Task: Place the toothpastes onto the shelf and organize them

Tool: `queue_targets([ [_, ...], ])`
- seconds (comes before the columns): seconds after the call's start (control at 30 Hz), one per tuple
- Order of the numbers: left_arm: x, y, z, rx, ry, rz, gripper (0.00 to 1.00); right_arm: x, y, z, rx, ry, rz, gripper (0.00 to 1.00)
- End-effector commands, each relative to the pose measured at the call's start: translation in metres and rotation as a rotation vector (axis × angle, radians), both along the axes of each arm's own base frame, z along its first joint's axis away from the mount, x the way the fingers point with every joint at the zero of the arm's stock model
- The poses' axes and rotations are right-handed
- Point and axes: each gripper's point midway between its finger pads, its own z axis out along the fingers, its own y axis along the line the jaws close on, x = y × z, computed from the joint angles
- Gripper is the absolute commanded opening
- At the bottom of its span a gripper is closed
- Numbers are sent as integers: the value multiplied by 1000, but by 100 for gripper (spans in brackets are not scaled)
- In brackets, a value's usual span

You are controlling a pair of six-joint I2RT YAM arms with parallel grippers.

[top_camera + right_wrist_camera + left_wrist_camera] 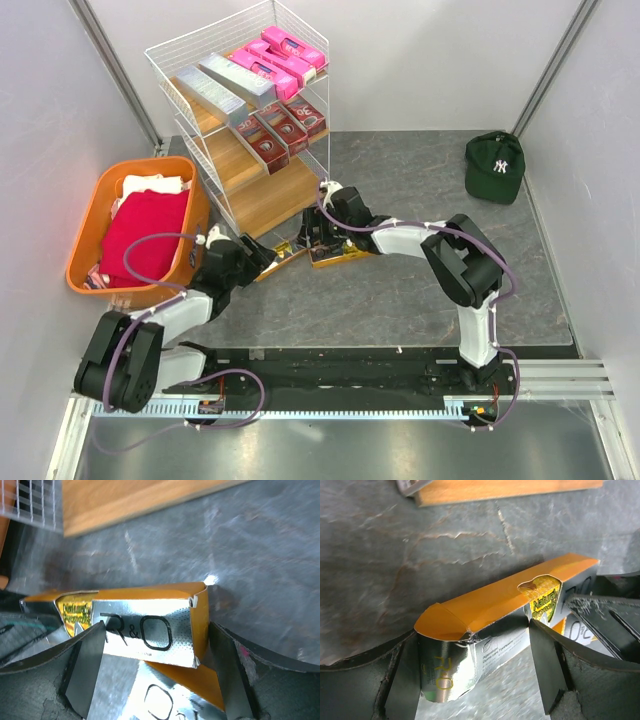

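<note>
Two black-and-white robot arms work at the foot of the white wire-frame shelf with light wooden boards (270,195). Its upper boards hold silver-grey toothpaste boxes (225,85), hot pink ones (280,55) and dark red ones (282,128). On the grey stone-patterned table (430,280), just in front of the bare bottom board, the left gripper (474,645) brackets a long gold-topped, foil-sided cardboard toothpaste box (500,597) that lies askew between its fingers. The right gripper (156,630) straddles the other end of the same gold-and-foil box (150,594) across its width, with a second gold box (172,700) close against it. On both arms the fingers sit at or against the box sides, and neither pincer is actually clamping. The cartons look light, hollow and easily crushed; the near corner of the left one is dented. The glossy foil may slip, so a gentle hold across the long side walls near mid-length seems safest.
</note>
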Motion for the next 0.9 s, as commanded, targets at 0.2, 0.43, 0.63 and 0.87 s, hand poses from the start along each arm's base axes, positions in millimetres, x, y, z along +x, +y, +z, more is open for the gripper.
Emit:
queue_targets([
  [0.2, -11, -14, 38, -5, -143, -145, 79, -82, 41, 29, 115, 65, 274, 90],
  [0.43, -23, -29, 81, -74, -277, -239, 41, -88, 43, 33, 155, 77, 285, 90],
  [0.63, -24, -24, 114, -32, -335, -250, 37, -81, 39, 53, 167, 38, 262, 91],
  [0.87, -22, -31, 152, -36, -391, -293, 29, -58, -2, 98, 244, -1, 130, 93],
])
